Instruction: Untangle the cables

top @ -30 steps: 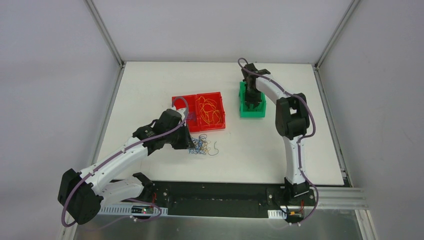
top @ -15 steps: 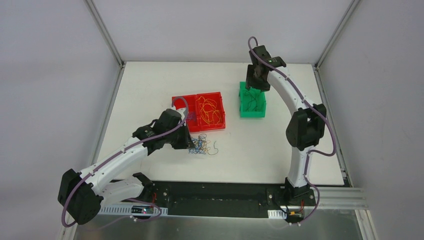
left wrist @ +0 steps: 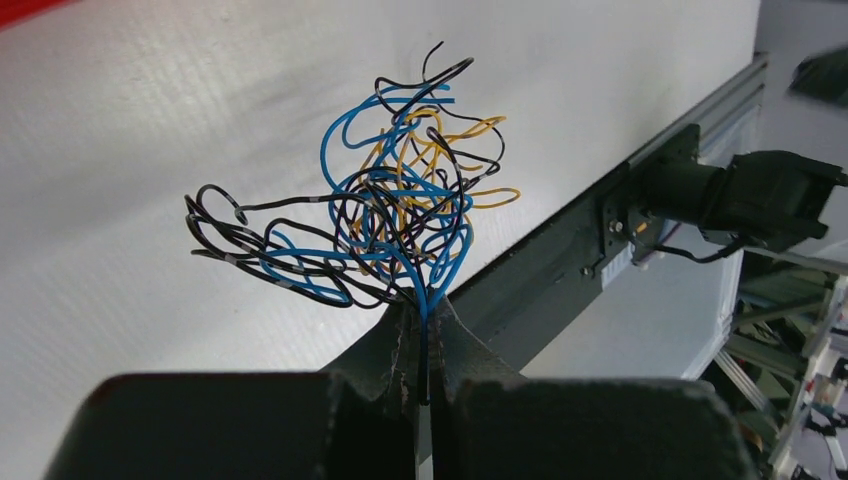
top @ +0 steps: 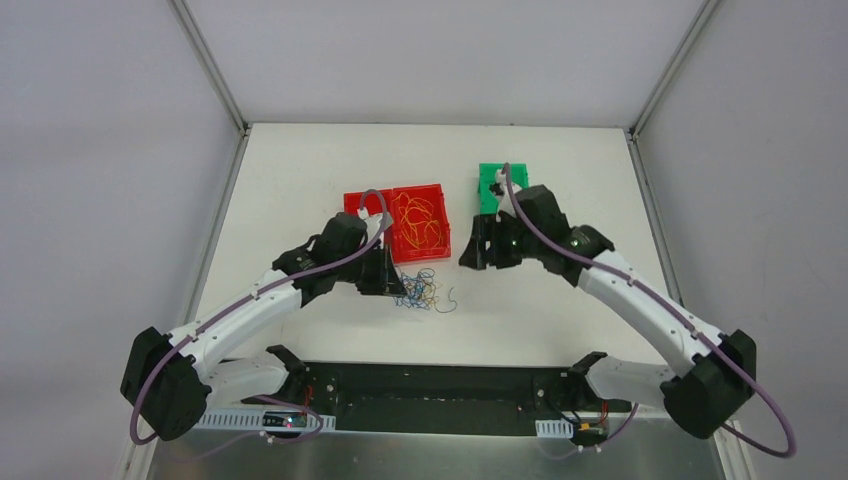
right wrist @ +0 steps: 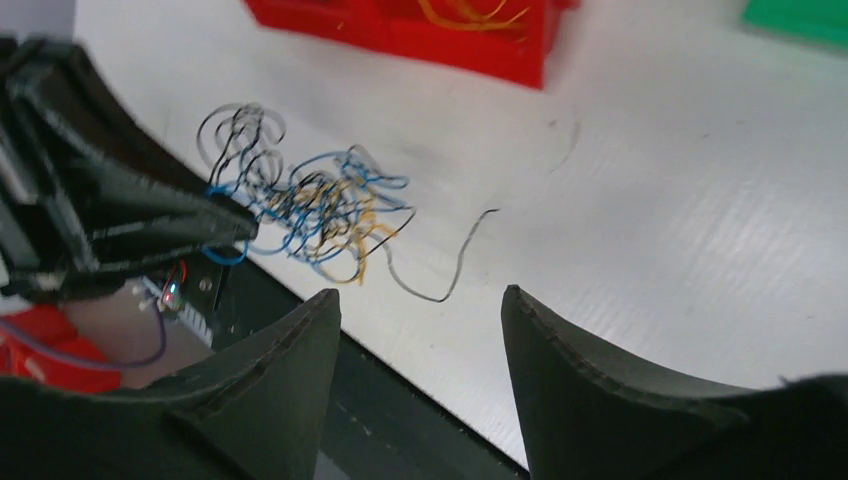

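Left jaws pinch the cables [left wrist: 392,216] — clear only wrist-side.

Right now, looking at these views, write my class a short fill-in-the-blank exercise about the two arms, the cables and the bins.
1. The left end effector is ____ on the tangle of cables.
2. The right end effector stands ____ and holds nothing.
3. The red bin holds wires coloured ____.
4. The other bin is coloured ____.

Missing words: shut; open; orange-yellow; green.
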Tool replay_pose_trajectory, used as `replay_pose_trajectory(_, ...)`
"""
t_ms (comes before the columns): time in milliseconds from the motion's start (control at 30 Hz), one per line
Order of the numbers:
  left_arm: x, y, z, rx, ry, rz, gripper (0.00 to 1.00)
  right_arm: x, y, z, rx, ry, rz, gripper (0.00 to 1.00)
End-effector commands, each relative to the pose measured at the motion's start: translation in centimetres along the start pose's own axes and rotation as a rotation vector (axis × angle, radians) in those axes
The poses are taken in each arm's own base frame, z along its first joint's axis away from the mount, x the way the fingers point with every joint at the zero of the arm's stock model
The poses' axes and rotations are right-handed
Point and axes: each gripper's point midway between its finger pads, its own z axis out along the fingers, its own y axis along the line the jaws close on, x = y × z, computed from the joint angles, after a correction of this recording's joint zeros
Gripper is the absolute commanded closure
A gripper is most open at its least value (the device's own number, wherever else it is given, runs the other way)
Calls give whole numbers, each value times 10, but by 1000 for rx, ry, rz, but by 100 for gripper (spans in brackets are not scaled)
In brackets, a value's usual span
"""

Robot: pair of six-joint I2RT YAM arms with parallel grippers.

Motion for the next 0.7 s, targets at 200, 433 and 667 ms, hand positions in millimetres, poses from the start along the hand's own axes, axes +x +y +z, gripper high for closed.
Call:
replay_pose_trajectory(200, -23, -61, -5, 278, -52, 83, 100, 63, 67, -18, -405, -61, -105, 27)
replay_pose_trajectory(433, -22, -72, -7, 332, -34, 64, 100, 77, 59, -11, -366, -92, -240, 21)
replay_pose_trajectory(667, -16, -87, -12, 408, 37, 53, 100, 86, 53, 2, -371, -88, -370, 24)
